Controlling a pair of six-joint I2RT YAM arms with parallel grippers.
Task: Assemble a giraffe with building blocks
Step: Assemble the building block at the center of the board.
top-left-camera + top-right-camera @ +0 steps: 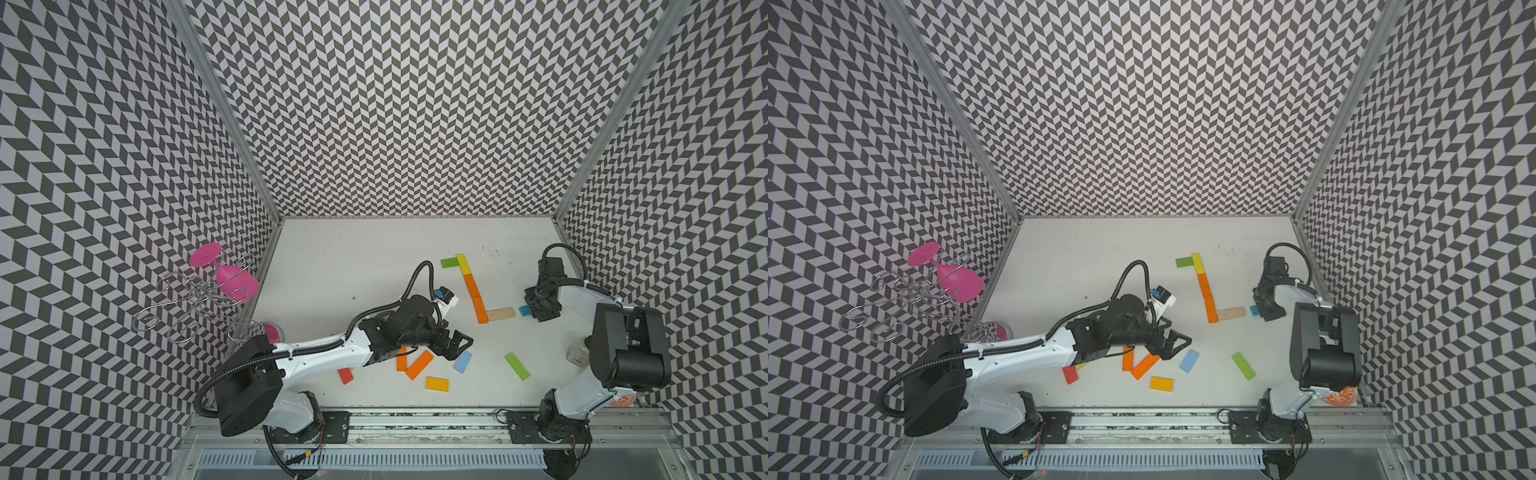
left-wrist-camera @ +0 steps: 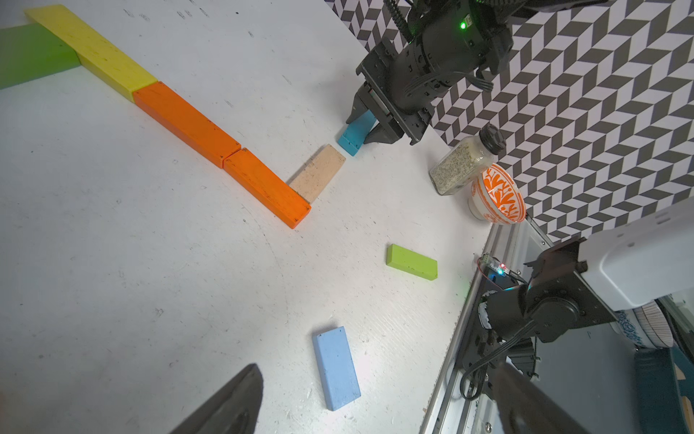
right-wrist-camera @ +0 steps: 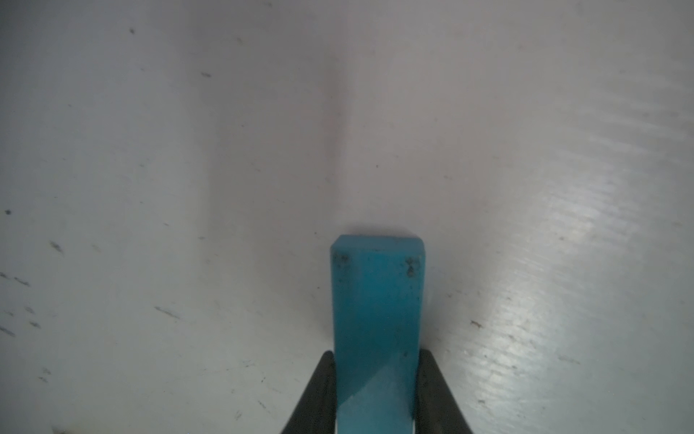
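White bench (image 1: 353,257) inside a booth of black-and-white chevron walls. The right pincer (image 2: 366,126) is clamped on one end of a teal block (image 2: 353,139), which tilts down with its free end at the bench, near the tan block (image 2: 318,178) but not touching it. The tan block branches off a flat figure: two orange blocks (image 1: 472,286) end to end, then a yellow block (image 1: 462,263) with a green block (image 1: 449,262) beside its far end.

The left pincer (image 1: 460,348) hangs with its jaws wide apart and empty above loose blocks, among them a light blue block (image 1: 463,362).

Risk, as a judgement: held by one end, the teal block could pivot in the grip or push the tan block out of line as it is set down.

A glass jar (image 2: 463,165), part filled with speckled grains, leans by an orange-patterned bowl (image 2: 495,195); the bowl's contents cannot be seen. The right arm could knock either.
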